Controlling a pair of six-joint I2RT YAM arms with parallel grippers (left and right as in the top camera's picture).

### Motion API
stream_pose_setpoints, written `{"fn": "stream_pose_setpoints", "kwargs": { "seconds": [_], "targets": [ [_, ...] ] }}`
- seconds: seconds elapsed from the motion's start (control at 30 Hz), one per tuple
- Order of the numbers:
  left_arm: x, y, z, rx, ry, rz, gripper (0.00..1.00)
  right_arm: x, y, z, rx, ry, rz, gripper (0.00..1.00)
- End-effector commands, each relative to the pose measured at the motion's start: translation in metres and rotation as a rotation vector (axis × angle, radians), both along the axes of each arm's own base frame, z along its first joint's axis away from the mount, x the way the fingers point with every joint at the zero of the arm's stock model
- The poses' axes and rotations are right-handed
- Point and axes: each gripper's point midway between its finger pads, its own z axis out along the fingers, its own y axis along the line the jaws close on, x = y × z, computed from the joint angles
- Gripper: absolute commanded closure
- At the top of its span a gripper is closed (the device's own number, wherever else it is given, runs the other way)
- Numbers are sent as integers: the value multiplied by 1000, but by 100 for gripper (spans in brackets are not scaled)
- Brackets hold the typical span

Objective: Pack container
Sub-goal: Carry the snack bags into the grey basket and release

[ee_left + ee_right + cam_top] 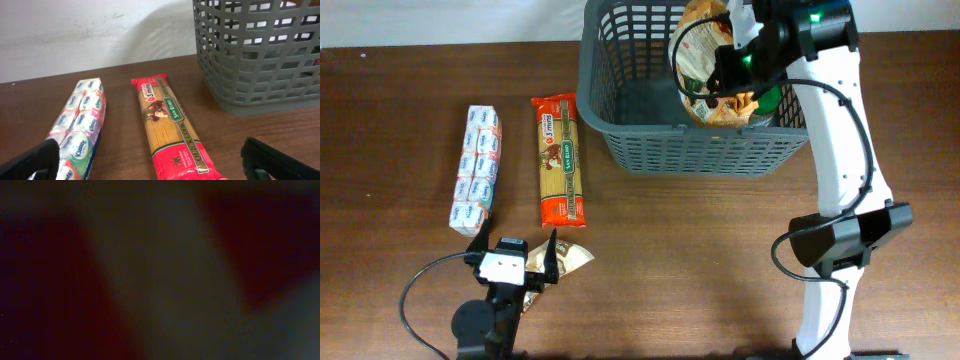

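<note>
Far back on the dark wood table (720,240), by a white wall (75,35), I see the container (620,100). Right gripper (733,72) is inside it at a snack bag (703,45); wrist view is a dark blur, grip can't tell. Left gripper (515,246) hangs near the front edge, fingers spread, holding nothing. Tissue pack (477,170) and spaghetti (560,160) lie ahead of it.

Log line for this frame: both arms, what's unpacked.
right gripper: at snack bag in basket, grip unclear | left gripper: open by small packet | on table: tissues, spaghetti, small packet
</note>
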Motion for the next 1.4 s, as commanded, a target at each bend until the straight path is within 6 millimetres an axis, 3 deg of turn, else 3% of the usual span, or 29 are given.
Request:
{"fn": "stream_pose_setpoints", "kwargs": {
  "seconds": [0.0,0.33,0.63,0.73,0.83,0.87,0.9,1.0,1.1,1.2,1.37],
  "targets": [
    [0,1,-2,17,-4,3,1,-2,5,11,26,-31,-2,96],
    [0,1,-2,17,-4,3,1,-11,2,-32,0,99,-26,96],
    [0,1,-2,17,-4,3,1,-12,0,-40,-7,117,-32,94],
    [0,1,-2,17,-4,3,1,-11,0,-40,-6,115,-32,66],
    [0,1,-2,17,-4,3,1,-11,1,-40,-6,114,-32,63],
    [0,1,-2,17,-4,3,1,-11,0,-40,-6,114,-32,53],
    [0,1,-2,17,-4,3,1,-11,0,-40,-6,114,-32,49],
    [0,1,-2,17,-4,3,1,-9,-1,-39,-4,109,-36,49],
    [0,1,-2,17,-4,3,1,-6,-7,-39,-2,102,-49,23],
    [0,1,-2,17,-4,3,1,-1,-16,-37,1,93,-70,5],
    [0,1,-2,17,-4,3,1,9,-39,-25,12,53,-121,1]
  ]
}}
